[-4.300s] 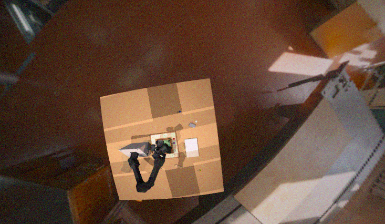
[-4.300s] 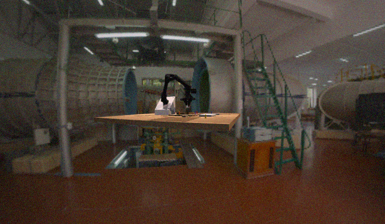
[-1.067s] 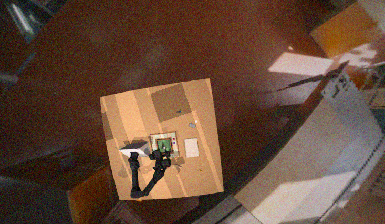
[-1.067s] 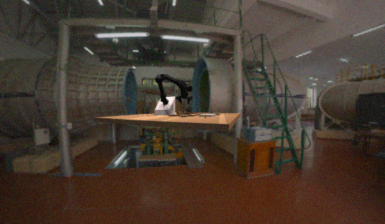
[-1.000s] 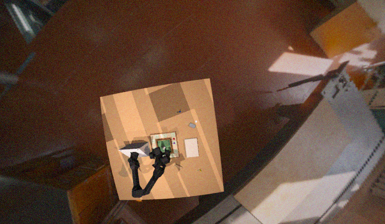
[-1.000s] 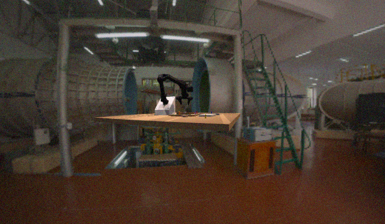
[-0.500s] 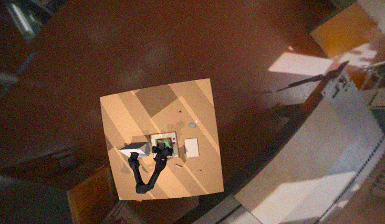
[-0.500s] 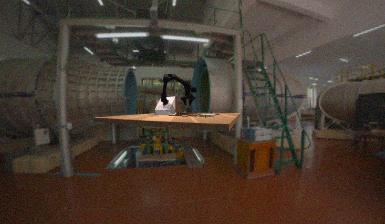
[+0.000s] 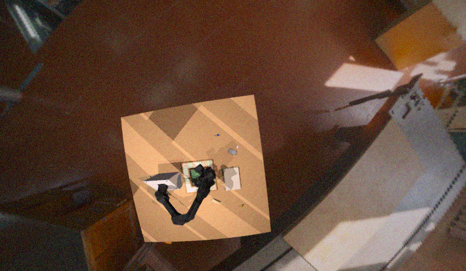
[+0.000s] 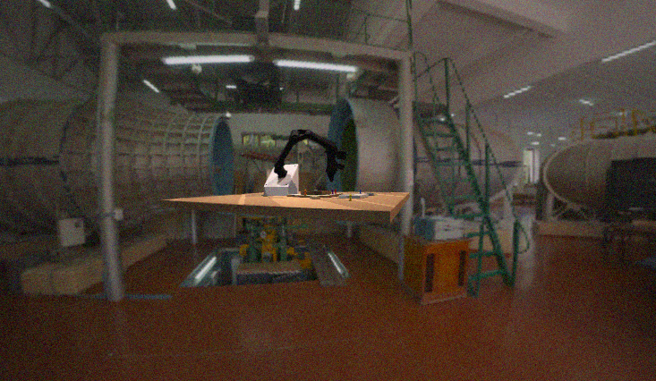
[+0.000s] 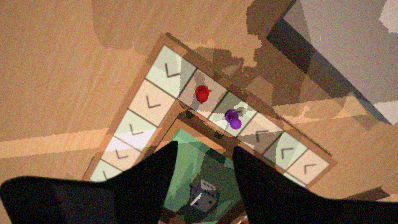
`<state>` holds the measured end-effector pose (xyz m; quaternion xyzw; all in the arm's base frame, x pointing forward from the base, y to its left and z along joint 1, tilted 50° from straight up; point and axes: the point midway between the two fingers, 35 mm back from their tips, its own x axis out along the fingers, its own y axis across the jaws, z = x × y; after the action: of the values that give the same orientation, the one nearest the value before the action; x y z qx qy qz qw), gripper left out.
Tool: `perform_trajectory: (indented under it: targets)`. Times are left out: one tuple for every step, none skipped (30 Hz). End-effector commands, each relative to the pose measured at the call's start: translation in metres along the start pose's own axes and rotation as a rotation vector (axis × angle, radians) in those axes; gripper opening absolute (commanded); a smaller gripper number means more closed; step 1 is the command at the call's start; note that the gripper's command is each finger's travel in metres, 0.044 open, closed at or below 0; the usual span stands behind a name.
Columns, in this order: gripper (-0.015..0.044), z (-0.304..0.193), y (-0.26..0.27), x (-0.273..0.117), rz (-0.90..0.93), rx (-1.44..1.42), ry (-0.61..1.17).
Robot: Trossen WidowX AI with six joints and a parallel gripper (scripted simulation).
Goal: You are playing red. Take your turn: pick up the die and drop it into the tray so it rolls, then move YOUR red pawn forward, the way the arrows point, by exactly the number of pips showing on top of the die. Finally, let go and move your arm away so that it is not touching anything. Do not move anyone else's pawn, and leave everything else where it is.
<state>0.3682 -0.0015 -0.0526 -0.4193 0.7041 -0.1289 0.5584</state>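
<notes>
My gripper is partly open and empty, pointing down above the board. The die lies on the green floor of the tray in the middle of the board, below the fingers; its top pips are too blurred to read. The red pawn stands upright on the square beside the corner square, ahead of the fingertips in the wrist view. The purple pawn stands on the neighbouring square, on the side away from that corner. The arm hides part of the board in the top view.
A white slab lies beside the board. A white wedge-shaped stand is on the other side. A grey block, a blue pawn, a yellow pawn and a small pale block lie around the board.
</notes>
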Motion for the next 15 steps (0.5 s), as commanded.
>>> perform_trajectory:
  targets:
    - [0.02, 0.0302, 0.005, 0.0168, -0.029, 0.353, 0.009]
    - [0.02, 0.0302, 0.005, 0.0168, -0.029, 0.353, 0.009]
    - [0.02, 0.0302, 0.005, 0.0168, -0.029, 0.353, 0.009]
    - [0.02, 0.0302, 0.005, 0.0168, -0.029, 0.353, 0.009]
    - [0.02, 0.0302, 0.005, 0.0168, -0.029, 0.353, 0.009]
    - [0.02, 0.0302, 0.005, 0.0168, -0.029, 0.353, 0.009]
    - [0.02, 0.0302, 0.005, 0.0168, -0.029, 0.353, 0.009]
    - [0.02, 0.0292, 0.0052, 0.0168, -0.029, 0.353, 0.009]
    - [0.02, 0.0287, 0.0053, 0.0168, -0.029, 0.353, 0.009]
    - [0.02, 0.0287, 0.0053, 0.0168, -0.029, 0.353, 0.009]
    - [0.02, 0.0287, 0.0053, 0.0168, -0.029, 0.353, 0.009]
    - [0.02, 0.0287, 0.0053, 0.0168, -0.029, 0.353, 0.009]
    - [0.02, 0.0286, 0.0053, 0.0168, -0.029, 0.353, 0.009]
    - [0.02, 0.0286, 0.0053, 0.0187, -0.029, 0.353, 0.009]
    - [0.02, 0.0285, 0.0051, 0.0244, -0.029, 0.353, 0.009]
